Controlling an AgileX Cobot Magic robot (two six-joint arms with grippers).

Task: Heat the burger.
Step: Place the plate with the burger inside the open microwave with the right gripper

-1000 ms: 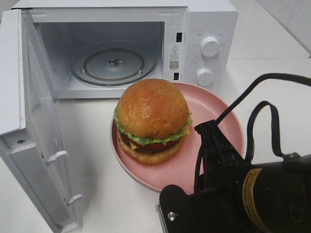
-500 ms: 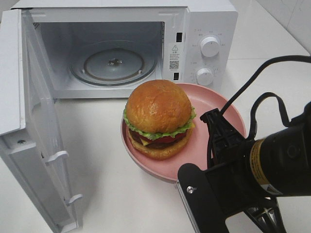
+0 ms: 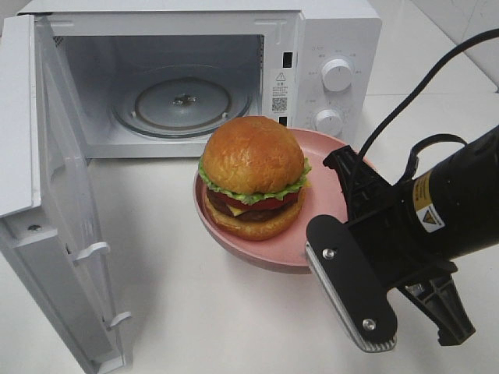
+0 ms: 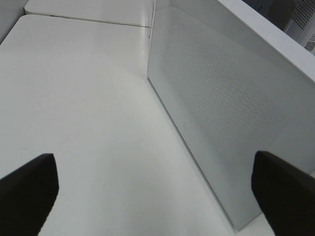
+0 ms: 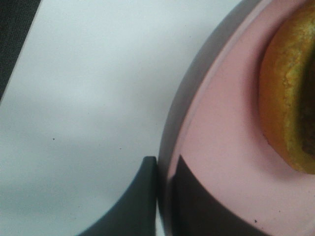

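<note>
I pinched the right pincer point(image 5: 162, 196) onto the pink plate point(image 5: 211, 162) rim, sparing the burger point(image 3: 253, 175) for the open microwave point(image 3: 335, 31); left pincer point(image 4: 155, 189) wide, empty.

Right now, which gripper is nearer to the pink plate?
The right gripper. Its jaws are shut on the pink plate at its rim, beside the burger. The left gripper hangs open outside the open microwave door, with no plate in its view.

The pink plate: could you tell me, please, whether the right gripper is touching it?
Touching. The right wrist view shows the right gripper shut on the rim of the pink plate, one finger on each side of it.
</note>
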